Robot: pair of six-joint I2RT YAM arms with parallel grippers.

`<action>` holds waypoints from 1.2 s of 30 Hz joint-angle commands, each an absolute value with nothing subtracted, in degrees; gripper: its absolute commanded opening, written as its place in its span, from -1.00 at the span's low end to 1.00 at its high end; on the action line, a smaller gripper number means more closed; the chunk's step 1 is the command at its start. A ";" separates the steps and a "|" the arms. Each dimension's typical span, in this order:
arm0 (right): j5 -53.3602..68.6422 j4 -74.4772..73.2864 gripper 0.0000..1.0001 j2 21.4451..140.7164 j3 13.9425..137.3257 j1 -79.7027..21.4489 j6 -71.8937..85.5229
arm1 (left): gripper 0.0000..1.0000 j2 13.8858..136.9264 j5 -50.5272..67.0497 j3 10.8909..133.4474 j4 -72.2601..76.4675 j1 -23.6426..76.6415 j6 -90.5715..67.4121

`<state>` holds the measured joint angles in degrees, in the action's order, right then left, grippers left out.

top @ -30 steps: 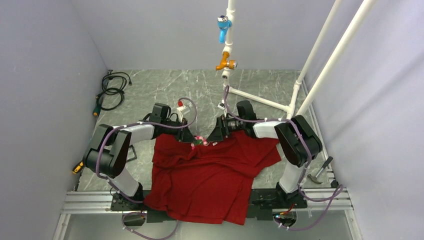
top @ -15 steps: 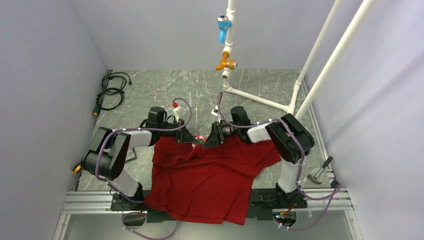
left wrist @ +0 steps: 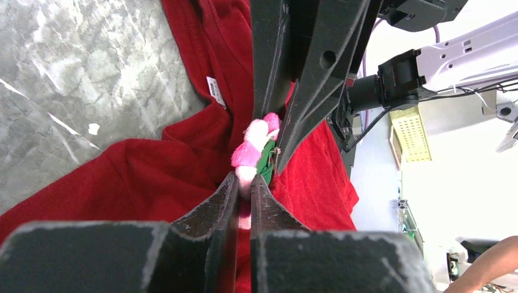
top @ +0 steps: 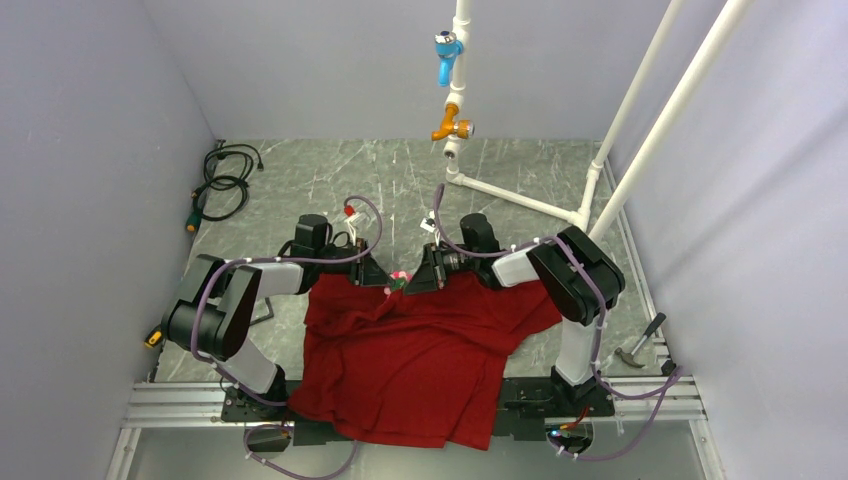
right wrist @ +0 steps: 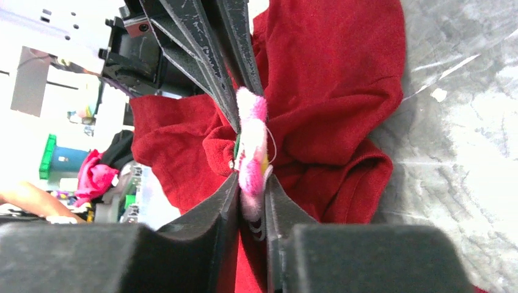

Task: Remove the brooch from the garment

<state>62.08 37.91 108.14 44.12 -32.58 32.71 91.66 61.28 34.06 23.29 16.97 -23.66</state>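
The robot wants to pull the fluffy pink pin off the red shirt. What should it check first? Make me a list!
1. Left claw pinching the brooch: ok.
2. Right claw closed on the brooch from the opposite side: not yet, it is still closing.
3. Brooch unfastened from the T-shirt: cannot tell, its back is hidden.
4. Cloth clear of both claws: cannot tell, bunched fabric sits right against them.
5. Brooch off the T-shirt: not ok, it sits against the cloth near the collar.
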 commanded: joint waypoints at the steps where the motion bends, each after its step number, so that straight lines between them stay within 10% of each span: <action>1: 64.27 45.12 -0.83 108.45 43.90 -32.70 35.47 | -0.98 90.70 62.59 34.37 24.42 16.96 -23.10; 5: 64.71 44.83 -1.00 108.28 44.03 -32.65 35.47 | -0.49 90.50 63.05 36.15 19.07 17.05 -19.33; 20: 65.79 41.63 -1.00 107.82 43.57 -30.77 33.82 | 0.33 84.78 63.69 32.51 10.26 17.14 -12.18; 30: 66.07 44.03 -1.00 107.15 42.98 -30.59 36.42 | 0.19 85.55 59.66 32.29 10.01 19.50 -10.61; 36: 66.54 44.80 -1.00 107.36 42.68 -31.14 37.15 | -0.50 89.42 59.32 35.18 14.20 20.94 -14.89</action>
<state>64.25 40.66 108.55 43.24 -30.72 36.38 87.13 59.86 32.18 10.15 20.10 -13.23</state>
